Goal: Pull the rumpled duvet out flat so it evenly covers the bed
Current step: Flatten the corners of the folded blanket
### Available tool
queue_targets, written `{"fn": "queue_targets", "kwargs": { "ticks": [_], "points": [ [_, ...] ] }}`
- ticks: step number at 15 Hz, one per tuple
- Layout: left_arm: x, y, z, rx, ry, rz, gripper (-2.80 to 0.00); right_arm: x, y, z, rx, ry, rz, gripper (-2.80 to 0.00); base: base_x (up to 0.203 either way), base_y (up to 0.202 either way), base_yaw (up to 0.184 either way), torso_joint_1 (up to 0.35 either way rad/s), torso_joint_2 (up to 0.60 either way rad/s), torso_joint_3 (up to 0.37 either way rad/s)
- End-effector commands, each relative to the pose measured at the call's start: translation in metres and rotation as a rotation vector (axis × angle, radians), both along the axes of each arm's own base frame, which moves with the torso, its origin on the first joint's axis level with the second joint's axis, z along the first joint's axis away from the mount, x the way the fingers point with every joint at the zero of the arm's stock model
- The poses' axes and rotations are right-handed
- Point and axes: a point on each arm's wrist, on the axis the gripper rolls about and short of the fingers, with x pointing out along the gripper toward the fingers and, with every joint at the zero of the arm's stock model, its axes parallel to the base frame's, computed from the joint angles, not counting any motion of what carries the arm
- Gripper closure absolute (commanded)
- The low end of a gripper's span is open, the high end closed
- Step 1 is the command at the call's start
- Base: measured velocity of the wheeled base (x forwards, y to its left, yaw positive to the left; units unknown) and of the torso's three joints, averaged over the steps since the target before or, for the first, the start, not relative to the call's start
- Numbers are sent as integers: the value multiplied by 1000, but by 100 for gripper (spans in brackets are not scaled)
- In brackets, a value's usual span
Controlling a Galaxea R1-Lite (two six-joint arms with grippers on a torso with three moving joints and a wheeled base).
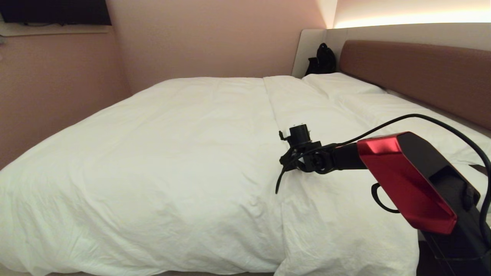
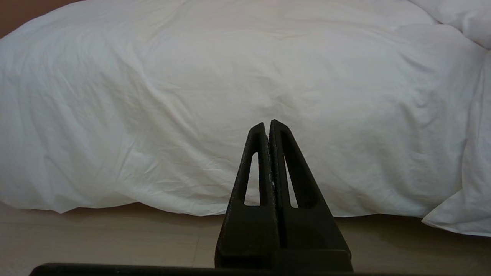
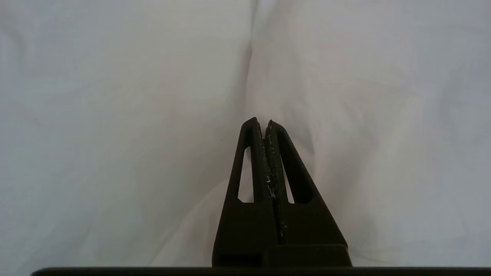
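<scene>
We see our right gripper (image 3: 265, 122) pinched empty above the duvet's (image 1: 161, 153) edge; left gripper (image 2: 267, 124) closed empty, over floor (image 2: 115, 241).

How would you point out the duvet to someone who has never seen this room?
Start at the reddish-brown headboard of the bed. The flat pillows lie along it; beyond them the duvet covers the rest. It is the thick, puffy, softly wrinkled white layer that hangs over the near side.
</scene>
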Motion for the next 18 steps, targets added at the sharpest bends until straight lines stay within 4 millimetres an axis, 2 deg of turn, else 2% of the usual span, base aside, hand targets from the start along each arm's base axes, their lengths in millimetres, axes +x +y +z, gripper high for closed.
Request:
{"fn": "queue_targets", "kwargs": {
  "ticks": [1,7,10,13,15,18],
  "points": [
    [0,0,0,-1,-1,1,0,-1,0,-8,-13,35,1,0,0,0,0,0,0,0],
    [0,0,0,0,-1,1,0,-23,-11,-20,-44,292,-73,0,0,0,0,0,0,0],
    [0,0,0,0,0,1,0,-42,-19,-11,-57,422,-118,0,0,0,0,0,0,0],
    [0,0,0,-1,-1,1,0,-59,-24,7,7,500,-75,0,0,0,0,0,0,0],
    [0,0,0,-1,-1,1,0,-76,-26,22,26,538,-40,0,0,0,0,0,0,0],
    [0,0,0,-1,1,1,0,-91,-26,44,61,521,0,0,0,0,0,0,0,0]
  ]
}}
